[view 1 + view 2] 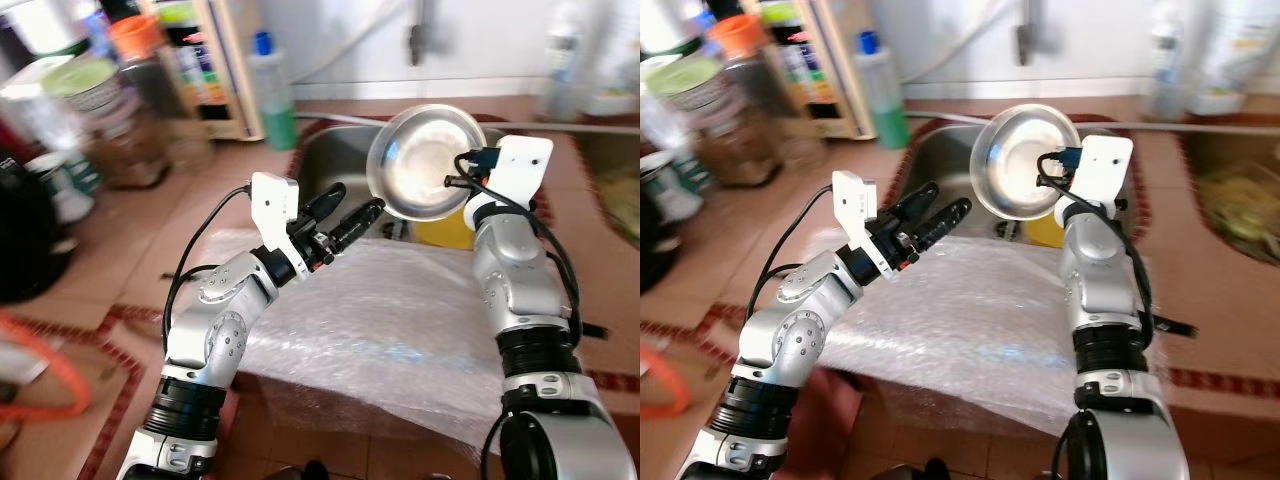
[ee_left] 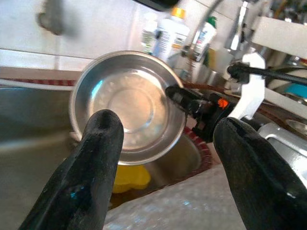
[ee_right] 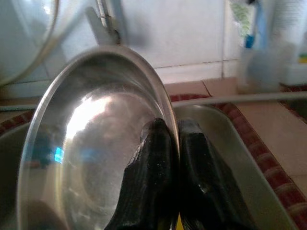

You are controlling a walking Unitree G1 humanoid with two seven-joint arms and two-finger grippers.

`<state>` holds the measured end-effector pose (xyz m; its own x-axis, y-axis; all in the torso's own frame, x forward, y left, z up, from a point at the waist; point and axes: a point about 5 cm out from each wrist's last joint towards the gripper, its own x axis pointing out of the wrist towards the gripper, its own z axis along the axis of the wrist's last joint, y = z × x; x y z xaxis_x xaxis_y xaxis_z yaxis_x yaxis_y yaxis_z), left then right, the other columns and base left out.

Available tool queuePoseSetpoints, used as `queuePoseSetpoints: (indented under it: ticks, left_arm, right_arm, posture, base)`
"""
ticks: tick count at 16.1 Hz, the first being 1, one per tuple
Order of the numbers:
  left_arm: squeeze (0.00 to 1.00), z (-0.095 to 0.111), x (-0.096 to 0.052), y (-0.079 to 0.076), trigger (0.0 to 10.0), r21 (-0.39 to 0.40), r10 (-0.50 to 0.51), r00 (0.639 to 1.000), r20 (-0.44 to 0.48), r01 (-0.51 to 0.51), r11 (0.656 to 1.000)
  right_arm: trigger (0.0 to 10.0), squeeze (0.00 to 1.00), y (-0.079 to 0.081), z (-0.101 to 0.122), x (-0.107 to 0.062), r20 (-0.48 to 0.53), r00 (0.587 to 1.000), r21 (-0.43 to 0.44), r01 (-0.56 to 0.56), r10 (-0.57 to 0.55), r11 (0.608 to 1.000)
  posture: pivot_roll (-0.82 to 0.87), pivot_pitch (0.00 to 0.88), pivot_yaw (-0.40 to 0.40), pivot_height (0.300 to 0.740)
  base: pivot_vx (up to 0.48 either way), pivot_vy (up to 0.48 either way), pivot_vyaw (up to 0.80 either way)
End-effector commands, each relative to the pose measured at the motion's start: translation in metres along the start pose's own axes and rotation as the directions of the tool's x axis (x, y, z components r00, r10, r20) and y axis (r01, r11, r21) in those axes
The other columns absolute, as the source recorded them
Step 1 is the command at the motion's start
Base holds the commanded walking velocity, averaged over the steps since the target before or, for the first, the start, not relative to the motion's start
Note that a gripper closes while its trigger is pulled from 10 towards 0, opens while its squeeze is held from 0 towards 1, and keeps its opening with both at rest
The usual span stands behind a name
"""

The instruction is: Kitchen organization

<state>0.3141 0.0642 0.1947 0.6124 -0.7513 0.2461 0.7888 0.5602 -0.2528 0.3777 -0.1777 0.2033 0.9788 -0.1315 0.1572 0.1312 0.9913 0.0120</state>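
Steel bowl (image 1: 428, 162) being held up over the sink (image 1: 335, 160) at the tabletop's far edge, right pincer (image 3: 173, 139) clamping its rim. Left pincer (image 1: 345, 213) hovering wide beside it.

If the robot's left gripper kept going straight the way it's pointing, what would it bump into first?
Probably the round shiny steel bowl, which the right gripper holds by its rim above the sink. The open left gripper points straight at it.
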Motion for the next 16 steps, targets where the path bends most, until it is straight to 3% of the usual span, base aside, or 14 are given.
queuePoseSetpoints:
  ticks: [1, 3, 10, 11, 12, 13, 14, 16]
  left_arm:
    - [1.00, 0.003, -0.003, -0.001, 10.0, 0.033, -0.014, 1.000, -0.019, 0.014, 0.999]
    - [1.00, 0.001, -0.004, 0.000, 10.0, 0.043, -0.013, 0.999, -0.033, 0.014, 0.999]
    - [1.00, -0.013, -0.009, -0.004, 10.0, 0.089, -0.048, 0.989, -0.139, 0.061, 0.994]
    - [1.00, -0.014, -0.010, -0.003, 10.0, 0.108, -0.046, 0.987, -0.151, 0.063, 0.992]
    - [1.00, -0.016, -0.012, 0.000, 10.0, 0.142, -0.035, 0.983, -0.179, 0.061, 0.988]
    - [1.00, -0.017, -0.013, 0.001, 10.0, 0.151, -0.028, 0.981, -0.190, 0.057, 0.987]
    - [1.00, -0.017, -0.013, 0.001, 10.0, 0.158, -0.026, 0.980, -0.195, 0.058, 0.986]
    - [1.00, -0.017, -0.014, 0.004, 10.0, 0.212, -0.019, 0.974, -0.225, 0.068, 0.975]
  right_arm:
    - [0.0, 0.00, 0.002, 0.001, 0.001, 0.012, 1.000, -0.010, 0.012, -0.012, 1.000]
    - [0.0, 0.00, -0.005, 0.000, 0.002, 0.010, 0.999, -0.034, 0.048, -0.047, 0.998]
    - [0.0, 0.00, -0.050, -0.010, 0.009, -0.034, 0.983, -0.120, 0.178, -0.183, 0.977]
    - [0.9, 0.00, -0.053, -0.012, 0.009, -0.042, 0.980, -0.126, 0.186, -0.193, 0.974]
    - [7.6, 0.00, -0.058, -0.016, 0.008, -0.069, 0.975, -0.137, 0.199, -0.210, 0.970]
    - [7.6, 0.00, -0.059, -0.018, 0.008, -0.077, 0.975, -0.135, 0.196, -0.207, 0.971]
    - [10.0, 0.00, -0.061, -0.019, 0.008, -0.082, 0.974, -0.132, 0.200, -0.212, 0.971]
    - [10.0, 0.00, -0.062, -0.027, 0.009, -0.131, 0.968, -0.070, 0.208, -0.215, 0.976]
  posture:
    - [-0.20, 0.112, 0.187, 0.740]
    - [-0.20, 0.112, 0.187, 0.740]
    - [-0.20, 0.113, 0.189, 0.740]
    - [-0.20, 0.114, 0.190, 0.740]
    - [-0.20, 0.114, 0.191, 0.740]
    - [-0.20, 0.114, 0.191, 0.740]
    - [-0.20, 0.113, 0.192, 0.740]
    - [-0.19, 0.112, 0.193, 0.740]
  base:
    - [0.000, 0.000, 0.00]
    - [0.000, 0.000, 0.00]
    - [0.000, 0.000, 0.00]
    - [0.000, 0.000, 0.00]
    - [0.000, 0.000, 0.00]
    - [0.000, 0.000, 0.00]
    - [0.000, 0.000, 0.00]
    - [0.000, 0.000, 0.00]
